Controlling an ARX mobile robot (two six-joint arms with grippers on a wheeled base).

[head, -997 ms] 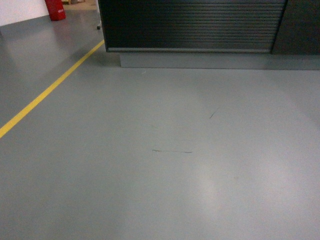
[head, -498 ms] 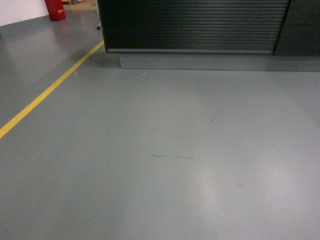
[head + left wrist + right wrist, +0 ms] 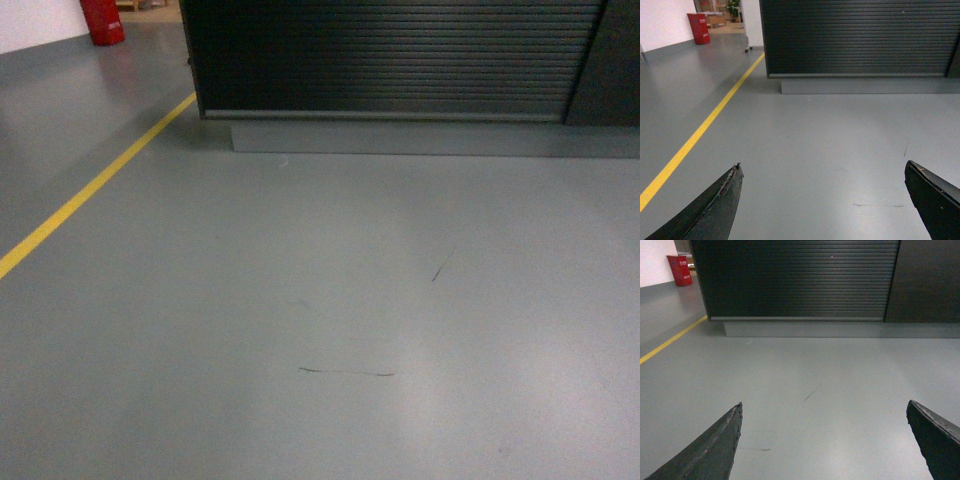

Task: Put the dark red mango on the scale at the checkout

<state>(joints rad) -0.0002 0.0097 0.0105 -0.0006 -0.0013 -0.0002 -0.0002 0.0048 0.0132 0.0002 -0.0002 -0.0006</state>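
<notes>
Floor (image 3: 300, 300), grey and glossy, fills most of the head view. Going left to right: red bin (image 3: 102, 20) at upper left corner, yellow line (image 3: 90, 190) running diagonally from left edge up toward the counter, then the checkout (image 3: 390, 60) across the top w/ dark ribbed front on a grey base. Two thin dark scuff marks (image 3: 345, 373) on the floor, lower centre and right of centre. Neither gripper shows in head view.

Left wrist view: left gripper (image 3: 822, 200) w/ fingers wide apart at the bottom corners, nothing between them, only floor. Right wrist view: right gripper (image 3: 824, 440) likewise spread wide, empty. Mango and scale don't show in any view; only the checkout front is visible, counter top out of frame.
</notes>
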